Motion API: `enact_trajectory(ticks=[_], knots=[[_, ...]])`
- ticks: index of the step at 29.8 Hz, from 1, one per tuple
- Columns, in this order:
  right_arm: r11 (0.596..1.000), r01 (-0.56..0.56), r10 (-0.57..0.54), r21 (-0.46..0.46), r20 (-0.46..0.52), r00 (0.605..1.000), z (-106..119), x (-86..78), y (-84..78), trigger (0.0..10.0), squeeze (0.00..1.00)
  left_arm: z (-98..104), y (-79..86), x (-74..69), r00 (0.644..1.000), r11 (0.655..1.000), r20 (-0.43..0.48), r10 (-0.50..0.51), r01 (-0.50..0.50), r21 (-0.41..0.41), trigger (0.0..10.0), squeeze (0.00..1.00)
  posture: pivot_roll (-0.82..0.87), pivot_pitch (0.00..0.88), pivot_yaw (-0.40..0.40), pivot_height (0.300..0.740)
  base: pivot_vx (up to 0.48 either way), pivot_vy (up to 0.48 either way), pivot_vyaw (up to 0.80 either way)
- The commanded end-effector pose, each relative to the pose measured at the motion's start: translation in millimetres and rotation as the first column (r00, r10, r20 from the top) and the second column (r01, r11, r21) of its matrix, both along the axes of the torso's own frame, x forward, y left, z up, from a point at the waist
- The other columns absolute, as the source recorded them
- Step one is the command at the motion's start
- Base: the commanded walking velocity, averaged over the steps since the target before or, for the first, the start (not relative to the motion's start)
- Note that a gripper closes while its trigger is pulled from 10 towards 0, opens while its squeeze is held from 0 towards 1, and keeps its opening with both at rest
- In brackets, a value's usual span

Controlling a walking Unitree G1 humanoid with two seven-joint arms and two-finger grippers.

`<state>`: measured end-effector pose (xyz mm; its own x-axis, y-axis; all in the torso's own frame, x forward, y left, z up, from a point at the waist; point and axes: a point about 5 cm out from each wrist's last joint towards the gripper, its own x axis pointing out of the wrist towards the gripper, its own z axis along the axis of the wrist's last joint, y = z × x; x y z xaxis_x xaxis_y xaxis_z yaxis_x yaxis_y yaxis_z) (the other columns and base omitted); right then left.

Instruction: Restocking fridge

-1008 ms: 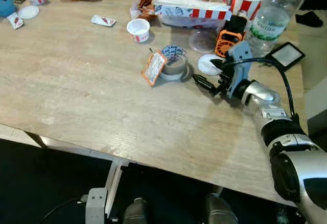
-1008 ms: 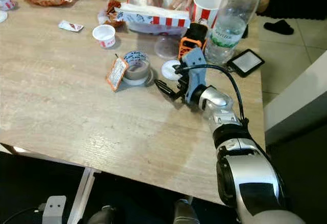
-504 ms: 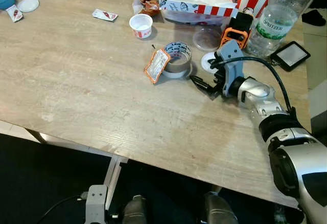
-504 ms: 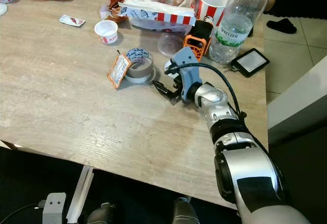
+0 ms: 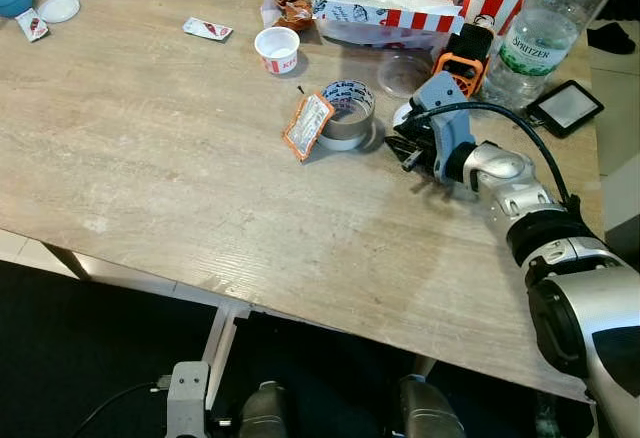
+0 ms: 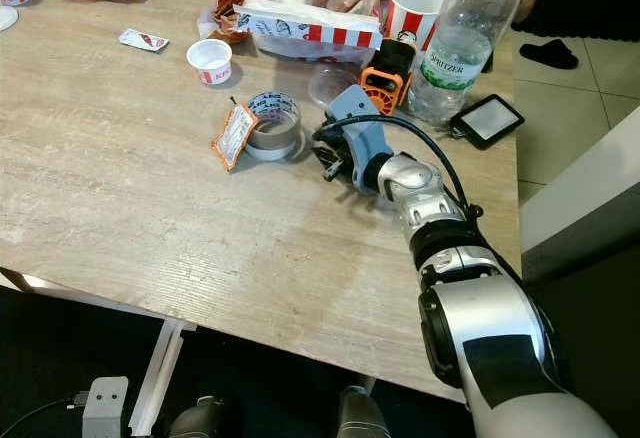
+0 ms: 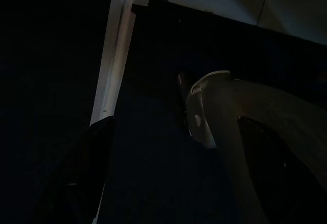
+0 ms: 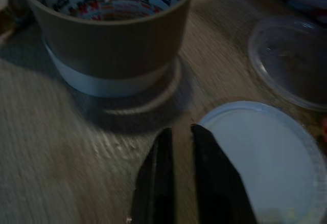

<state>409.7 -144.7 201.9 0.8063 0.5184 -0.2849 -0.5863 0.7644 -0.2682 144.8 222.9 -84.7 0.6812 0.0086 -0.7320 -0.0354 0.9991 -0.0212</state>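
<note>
right gripper sits low on the table, fingers nearly closed on nothing, white lid right beside them, tape roll just ahead, probably lining up a pick.

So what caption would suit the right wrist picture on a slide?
Right gripper, fingers nearly together, beside a white lid, facing a tape roll.

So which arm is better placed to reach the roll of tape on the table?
The right. The right gripper is over the table, fingers nearly together, close beside the roll of tape and next to a white lid. The left arm hangs idle below the table.
</note>
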Motion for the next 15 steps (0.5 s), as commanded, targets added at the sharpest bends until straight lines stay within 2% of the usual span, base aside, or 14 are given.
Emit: enact_trajectory(ticks=[1,7,12,15], knots=[[0.998,0.045,-0.048,-0.031,-0.091,0.995,-20,-4.2,-10.0,0.0,0.0,-10,-7.1,-18.6,0.997,1.0,-0.079,-0.005,0.003,-0.022,10.0,0.0,-0.03,0.294,-0.016,0.74,0.0,0.0,0.0],[0.997,0.077,-0.074,0.03,-0.074,0.994,-7,-0.6,-13.4,0.0,0.0,-6,-11.3,-5.8,0.999,1.0,-0.05,-0.011,0.009,-0.03,10.0,0.0,-0.04,0.264,-0.018,0.74,0.0,0.0,0.0],[0.996,0.07,-0.065,0.062,-0.071,0.995,-3,-0.2,-13.5,0.0,0.0,-6,-11.9,-3.1,0.999,0.999,-0.045,-0.01,0.009,-0.031,10.0,0.0,-0.04,0.258,-0.018,0.74,0.0,0.0,0.0],[0.989,0.019,-0.008,0.148,-0.08,0.997,5,-0.9,-13.8,0.0,0.0,-4,-12.6,1.7,0.999,0.999,-0.035,-0.002,0.0,-0.036,10.0,0.0,-0.04,0.233,-0.02,0.74,0.0,0.0,0.0]])
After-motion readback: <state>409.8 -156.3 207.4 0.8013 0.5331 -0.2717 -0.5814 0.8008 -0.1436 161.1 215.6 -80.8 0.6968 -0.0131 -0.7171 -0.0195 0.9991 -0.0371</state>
